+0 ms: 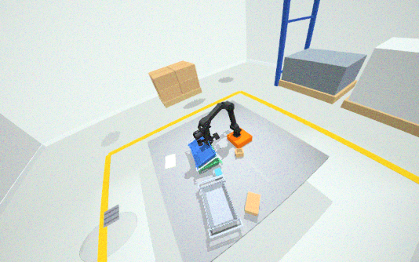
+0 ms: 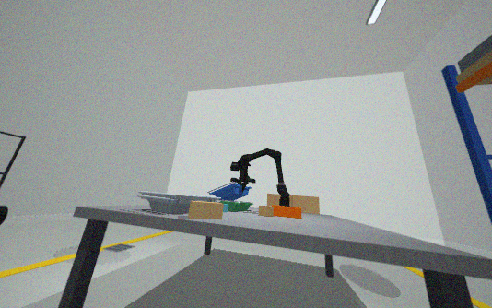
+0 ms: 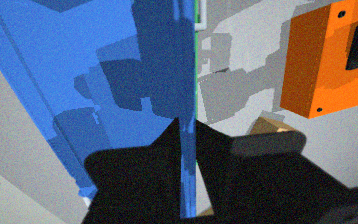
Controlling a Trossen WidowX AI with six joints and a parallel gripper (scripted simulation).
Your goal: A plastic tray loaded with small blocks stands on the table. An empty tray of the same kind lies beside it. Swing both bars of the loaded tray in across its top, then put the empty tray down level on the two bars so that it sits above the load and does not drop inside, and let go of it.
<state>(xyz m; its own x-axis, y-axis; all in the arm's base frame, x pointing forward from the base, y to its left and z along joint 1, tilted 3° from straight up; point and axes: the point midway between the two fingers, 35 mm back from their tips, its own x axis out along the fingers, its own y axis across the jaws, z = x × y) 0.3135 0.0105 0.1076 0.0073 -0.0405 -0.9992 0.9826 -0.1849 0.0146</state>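
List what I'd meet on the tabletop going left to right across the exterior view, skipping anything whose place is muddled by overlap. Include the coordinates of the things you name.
Gray tray (image 1: 217, 204) (image 2: 169, 204) → tan block standing nearest the camera (image 1: 253, 203) (image 2: 205, 210) → green tray (image 1: 209, 166) (image 2: 240, 206) → orange arm base (image 1: 239, 138) (image 2: 291, 212) (image 3: 305, 65).

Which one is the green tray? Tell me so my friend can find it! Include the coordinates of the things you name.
On the grey table (image 2: 388, 235), look under the robot's gripper (image 1: 206, 144) (image 2: 243, 188). It holds a tilted blue tray (image 1: 202, 152) (image 2: 229, 192). The tray (image 1: 211, 165) (image 2: 240, 206) just beneath is the green one.
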